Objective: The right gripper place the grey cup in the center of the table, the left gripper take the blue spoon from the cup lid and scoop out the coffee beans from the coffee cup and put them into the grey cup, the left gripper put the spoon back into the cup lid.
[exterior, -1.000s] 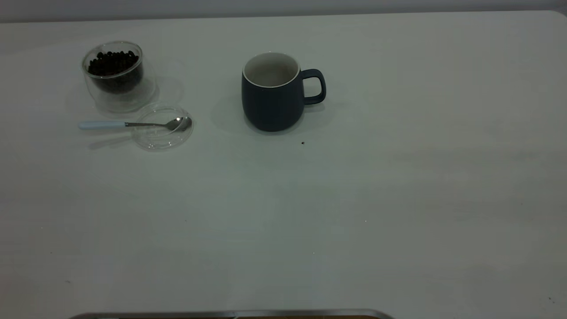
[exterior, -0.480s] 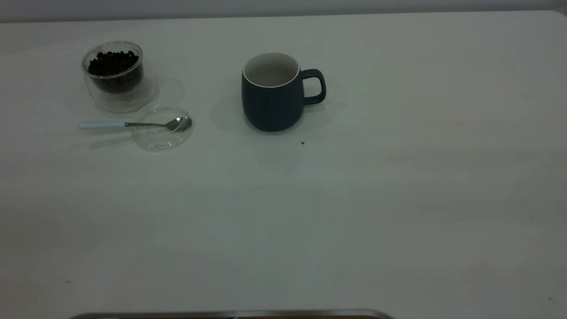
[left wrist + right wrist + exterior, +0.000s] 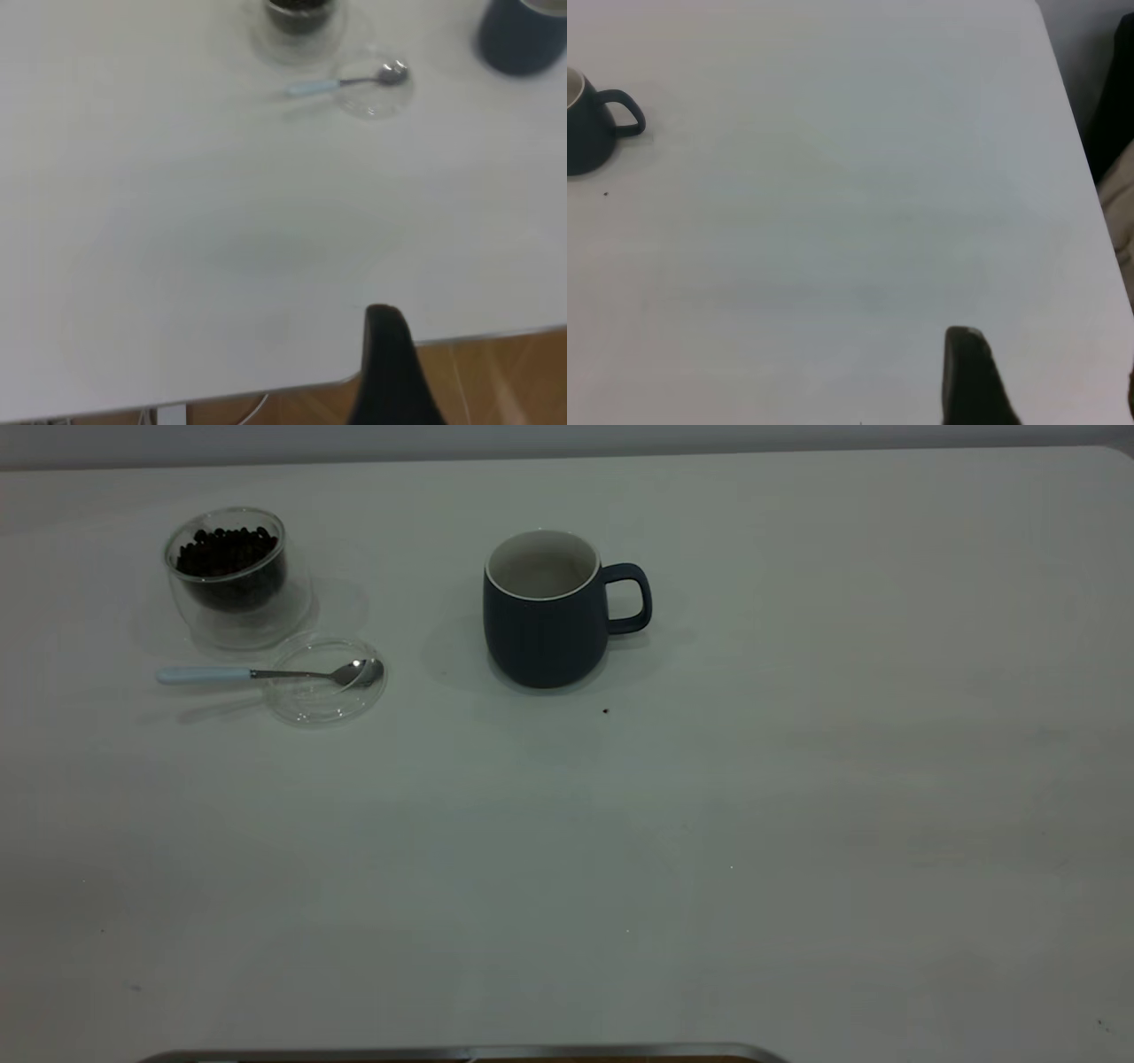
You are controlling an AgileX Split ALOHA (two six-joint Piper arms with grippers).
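The grey cup (image 3: 547, 611) stands upright mid-tabletop (image 3: 797, 824). The blue spoon (image 3: 266, 674) lies with its bowl on the cup lid (image 3: 325, 691), beside the coffee cup (image 3: 232, 576) of coffee beans (image 3: 226, 549). The left pincer (image 3: 390, 372) and the right pincer (image 3: 970, 376) hang near the edge, well apart from everything; the left is open; whether the right is open I can't tell.

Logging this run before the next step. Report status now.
Left gripper and right gripper pulled back near table edge, holding nothing. Blue spoon on cup lid; grey cup centred. Path clear.
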